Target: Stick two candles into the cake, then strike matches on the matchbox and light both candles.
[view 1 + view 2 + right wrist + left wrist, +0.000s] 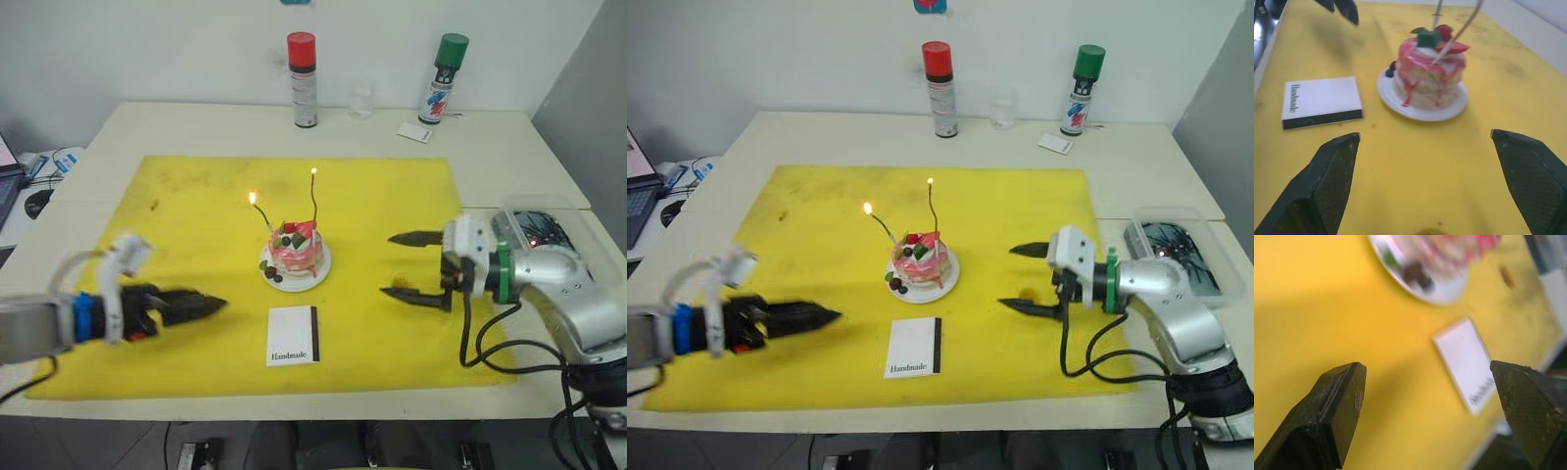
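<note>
The cake [296, 251] sits on its small white plate [315, 273] near the middle of the yellow mat [392, 196] that covers most of the bench [509, 147], and both candles [314, 196] stand in it with a small flame at each tip. The matchbox [293, 336] lies flat just in front of the plate, toward the bench's near edge, black strip on its right side. My left gripper [201, 305] hovers over the mat's left part, fingers spread and holding nothing; my right gripper [411, 266] hangs over the mat's right part, spread wide and empty too. I judge the lighting step done, so the next move calls only for drawing both arms clear without brushing the flames.
</note>
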`<state>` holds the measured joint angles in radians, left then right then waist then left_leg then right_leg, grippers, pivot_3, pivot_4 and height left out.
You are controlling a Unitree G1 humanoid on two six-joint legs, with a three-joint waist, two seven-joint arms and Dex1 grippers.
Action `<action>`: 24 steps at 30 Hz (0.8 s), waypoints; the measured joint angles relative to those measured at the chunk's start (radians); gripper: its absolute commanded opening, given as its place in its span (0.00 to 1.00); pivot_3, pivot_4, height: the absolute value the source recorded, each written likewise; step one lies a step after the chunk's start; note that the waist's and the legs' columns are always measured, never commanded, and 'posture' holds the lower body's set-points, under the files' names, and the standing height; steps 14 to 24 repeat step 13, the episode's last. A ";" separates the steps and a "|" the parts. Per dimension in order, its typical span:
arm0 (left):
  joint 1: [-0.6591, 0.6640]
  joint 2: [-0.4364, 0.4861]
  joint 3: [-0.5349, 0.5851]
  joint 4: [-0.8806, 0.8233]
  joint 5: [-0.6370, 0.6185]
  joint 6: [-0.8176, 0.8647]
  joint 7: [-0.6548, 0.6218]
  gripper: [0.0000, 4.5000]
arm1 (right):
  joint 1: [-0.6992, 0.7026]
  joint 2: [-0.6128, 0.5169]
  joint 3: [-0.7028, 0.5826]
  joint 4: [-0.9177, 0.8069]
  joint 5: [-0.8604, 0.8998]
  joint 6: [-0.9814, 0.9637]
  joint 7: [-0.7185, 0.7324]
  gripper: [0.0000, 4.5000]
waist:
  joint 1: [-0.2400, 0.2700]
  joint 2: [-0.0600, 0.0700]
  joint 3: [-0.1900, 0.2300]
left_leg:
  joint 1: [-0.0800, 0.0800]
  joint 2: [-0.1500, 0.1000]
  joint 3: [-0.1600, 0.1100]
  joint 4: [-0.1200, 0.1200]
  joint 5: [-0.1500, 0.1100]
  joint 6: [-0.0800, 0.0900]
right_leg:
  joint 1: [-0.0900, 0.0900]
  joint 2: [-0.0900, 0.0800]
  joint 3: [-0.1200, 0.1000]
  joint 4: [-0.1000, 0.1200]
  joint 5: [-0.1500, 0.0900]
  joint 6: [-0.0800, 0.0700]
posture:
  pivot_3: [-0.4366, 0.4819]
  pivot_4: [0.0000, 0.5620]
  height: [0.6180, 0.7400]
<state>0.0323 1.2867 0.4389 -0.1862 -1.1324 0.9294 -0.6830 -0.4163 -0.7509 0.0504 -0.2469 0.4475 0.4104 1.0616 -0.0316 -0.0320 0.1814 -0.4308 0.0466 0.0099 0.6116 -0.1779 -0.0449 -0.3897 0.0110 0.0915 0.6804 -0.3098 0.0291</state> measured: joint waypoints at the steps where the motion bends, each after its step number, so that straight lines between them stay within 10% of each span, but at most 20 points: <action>1: -0.007 0.007 0.020 0.025 0.081 -0.069 -0.027 1.00 | -0.008 -0.010 -0.019 0.017 0.012 0.011 0.005 1.00 | 0.002 0.000 0.000 | 0.000 0.000 0.000 0.000 0.000 0.000 | 0.000 -0.002 0.000 0.000 0.000 -0.001 | 0.48 0.27 1.00; 9: -0.208 -0.055 -0.049 0.175 0.424 -0.385 -0.137 1.00 | -0.060 -0.065 -0.080 0.092 0.084 0.122 0.043 1.00 | 0.002 0.000 0.000 | -0.002 0.001 0.003 -0.002 -0.002 0.003 | -0.001 -0.004 0.000 0.000 0.003 0.006 | 0.48 0.27 1.00; 24: -0.283 -0.085 -0.088 0.228 0.460 -0.389 -0.182 1.00 | -0.060 -0.081 -0.080 0.093 0.084 0.146 0.057 1.00 | -0.001 0.000 0.000 | -0.002 0.001 0.003 -0.002 -0.002 0.003 | -0.002 -0.002 0.000 0.001 0.003 0.006 | 0.48 0.27 1.00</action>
